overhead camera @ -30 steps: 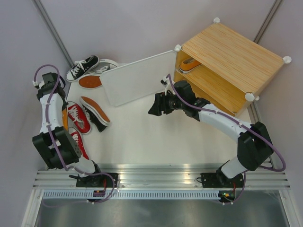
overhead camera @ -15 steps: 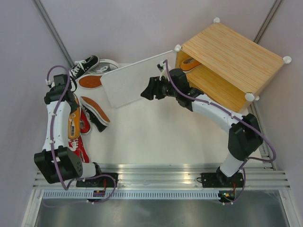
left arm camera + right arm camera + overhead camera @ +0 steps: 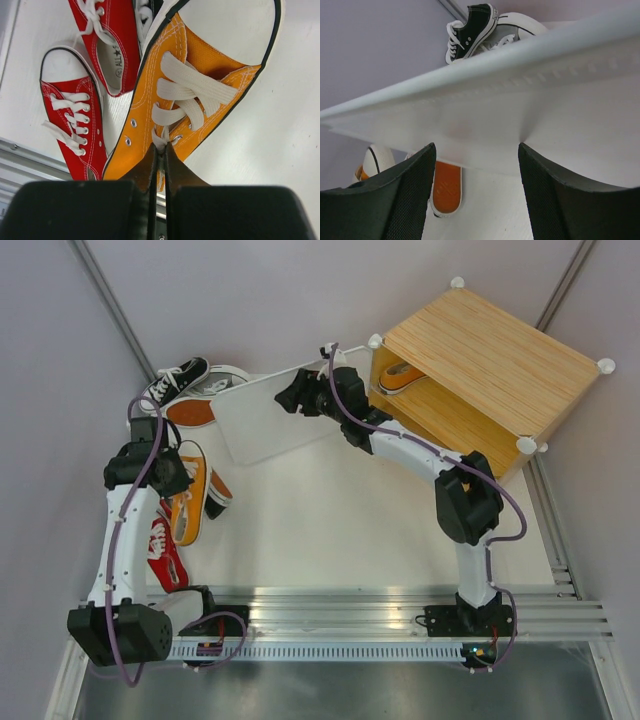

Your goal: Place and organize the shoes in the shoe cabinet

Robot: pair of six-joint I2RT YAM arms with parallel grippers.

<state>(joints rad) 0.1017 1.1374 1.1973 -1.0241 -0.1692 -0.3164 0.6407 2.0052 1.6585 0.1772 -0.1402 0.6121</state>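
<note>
Well, the left claw (image 3: 159, 148) is pinched tight on the laces of an orange shoe (image 3: 200, 85), holding it over 2 red shoes (image 3: 75, 120) that lie on the white table (image 3: 330, 530). Over by the cabinet (image 3: 490, 355), the right claw (image 3: 290, 398) stands wide, its fingers (image 3: 405, 200) in front of the swung-open door (image 3: 270, 425). A second orange shoe (image 3: 402, 375) sits on the upper shelf.

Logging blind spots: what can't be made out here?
- Top view: shoe cabinet top hides its shelves, except the toe of one orange shoe.
- Top view: door covers part of the grey shoe.
- Right wrist view: whether right gripper touches the door.
- Left wrist view: left gripper hides the held shoe's heel.
</note>
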